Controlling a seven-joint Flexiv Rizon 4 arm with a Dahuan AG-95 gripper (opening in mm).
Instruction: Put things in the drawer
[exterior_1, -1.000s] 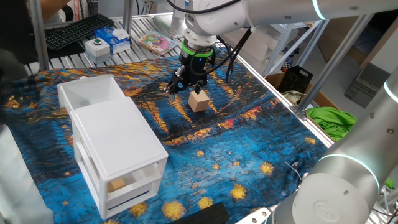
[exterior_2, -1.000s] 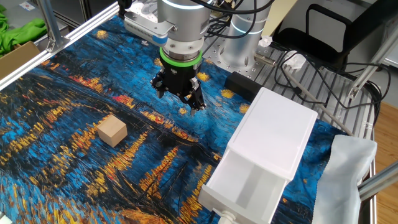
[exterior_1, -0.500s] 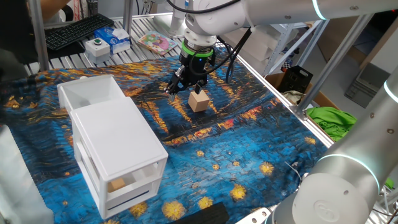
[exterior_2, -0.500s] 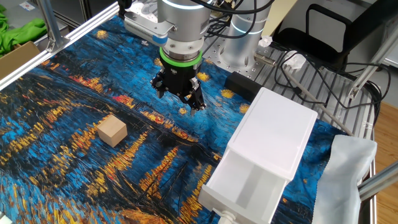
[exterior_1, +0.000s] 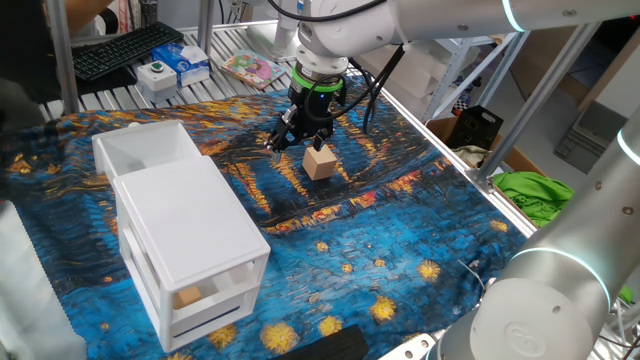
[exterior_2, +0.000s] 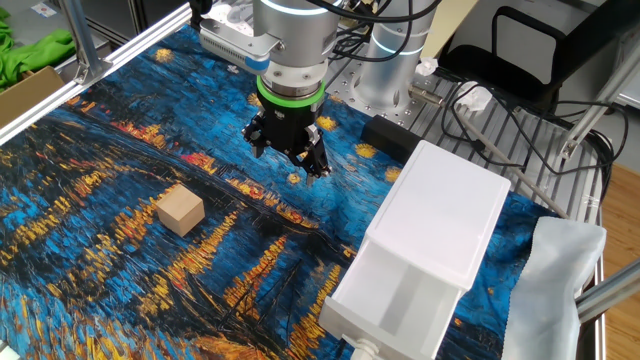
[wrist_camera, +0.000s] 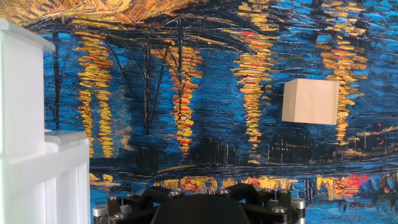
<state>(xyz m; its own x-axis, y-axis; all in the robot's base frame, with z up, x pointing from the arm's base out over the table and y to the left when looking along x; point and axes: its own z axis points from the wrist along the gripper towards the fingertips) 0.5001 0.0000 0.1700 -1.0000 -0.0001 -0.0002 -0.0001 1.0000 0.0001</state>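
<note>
Top white plastic box drawer (exterior_1: 148, 148) pulled out, nothing inside; tan wooden cube (exterior_1: 320, 161) mid-frame on painted cloth (exterior_1: 400, 240); black claw (exterior_1: 288, 141) holds nothing, spread unclear.

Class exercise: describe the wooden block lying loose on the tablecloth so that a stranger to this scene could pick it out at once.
Start at the white drawer cabinet on the blue-and-yellow painted tablecloth. Look past its pulled-out top drawer to the gripper; the wooden block sits on the cloth beside it. It is plain light tan and lies in the open, untouched; another tan piece sits inside a lower drawer.
</note>
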